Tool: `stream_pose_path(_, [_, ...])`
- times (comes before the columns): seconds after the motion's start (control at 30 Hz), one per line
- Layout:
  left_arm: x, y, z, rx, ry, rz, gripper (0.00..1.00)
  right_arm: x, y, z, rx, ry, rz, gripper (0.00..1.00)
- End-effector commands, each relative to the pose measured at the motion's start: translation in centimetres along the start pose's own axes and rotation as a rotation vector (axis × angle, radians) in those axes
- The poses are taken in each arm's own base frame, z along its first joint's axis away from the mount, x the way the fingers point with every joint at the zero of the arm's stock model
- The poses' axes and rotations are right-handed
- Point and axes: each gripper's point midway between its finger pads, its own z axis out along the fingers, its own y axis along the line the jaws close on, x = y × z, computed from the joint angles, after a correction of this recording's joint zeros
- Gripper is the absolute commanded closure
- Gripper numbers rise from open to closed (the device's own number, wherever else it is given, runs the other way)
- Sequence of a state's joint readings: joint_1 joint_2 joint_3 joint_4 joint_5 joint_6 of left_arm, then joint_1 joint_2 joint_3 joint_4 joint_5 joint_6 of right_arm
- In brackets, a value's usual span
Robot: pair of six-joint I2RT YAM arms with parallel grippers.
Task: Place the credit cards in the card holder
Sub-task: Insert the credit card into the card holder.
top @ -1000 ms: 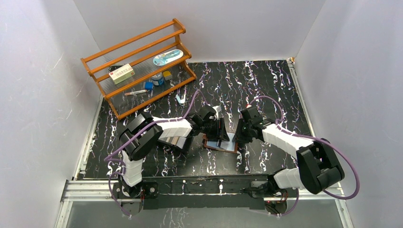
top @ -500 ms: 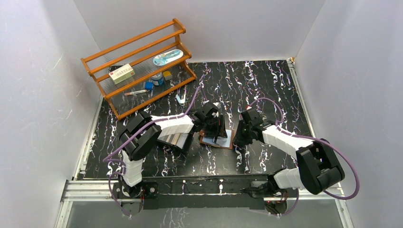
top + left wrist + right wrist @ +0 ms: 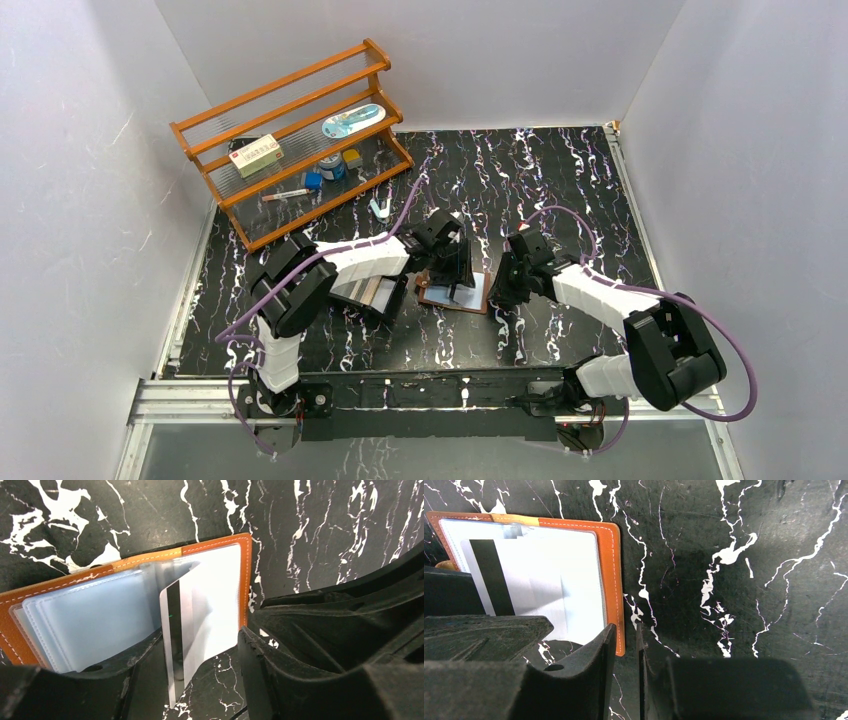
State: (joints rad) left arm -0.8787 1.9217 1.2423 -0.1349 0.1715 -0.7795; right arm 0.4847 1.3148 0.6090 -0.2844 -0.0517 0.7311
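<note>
On the marbled surface (image 3: 560,180) between our arms, the card holder (image 3: 455,296) lies open as our left gripper (image 3: 200,665) releases 1 credit card (image 3: 182,630), while our right gripper (image 3: 624,635) pinches the holder's edge steady.

No text can be read in any view. The pale box (image 3: 258,155) on the wooden rack (image 3: 300,135) carries printing, but it is too small to make out.
</note>
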Motion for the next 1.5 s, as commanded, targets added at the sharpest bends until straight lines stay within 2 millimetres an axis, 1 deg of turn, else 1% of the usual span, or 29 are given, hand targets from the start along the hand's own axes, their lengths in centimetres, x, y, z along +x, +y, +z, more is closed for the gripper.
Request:
stream_pose_path(0.0, [-1.6, -1.1, -1.9, -0.007, -0.030, 0.022, 0.50, -1.0, 1.0, -0.5, -0.038, -0.041, 0.000, 0.71])
stream_pose_path(0.07, [-1.6, -0.6, -1.9, -0.034, -0.022, 0.025, 0.49, -0.9, 1.0, -0.5, -0.038, -0.041, 0.002, 0.71])
stream_pose_path(0.27, [-1.6, -0.3, -1.6, -0.069, 0.003, 0.033, 0.49, -0.9, 1.2, -0.5, -0.049, -0.040, 0.001, 0.71])
stream_pose_path(0.43, [-2.0, 0.1, -2.0, -0.101, -0.011, 0.046, 0.49, -1.0, 1.5, -0.5, -0.065, -0.042, 0.008, 0.71])
stream_pose_path(0.73, [-1.4, 0.4, -2.1, -0.106, 0.005, 0.037, 0.49, -0.9, 1.6, -0.3, -0.071, -0.036, 0.012, 0.71])
stream_pose_path(1.03, [-0.4, 0.0, -1.2, -0.079, 0.045, 0.016, 0.55, -0.1, 1.3, 0.6, -0.083, -0.016, 0.044, 0.72])
stream_pose_path(1.17, [-0.1, -0.3, -0.7, -0.064, 0.050, 0.002, 0.55, 0.4, 1.1, 1.0, -0.083, -0.008, 0.071, 0.73])
stream_pose_path(1.47, [0.3, -0.7, 0.9, -0.051, 0.074, -0.014, 0.56, 0.7, 1.0, 0.6, -0.102, -0.035, 0.138, 0.73])
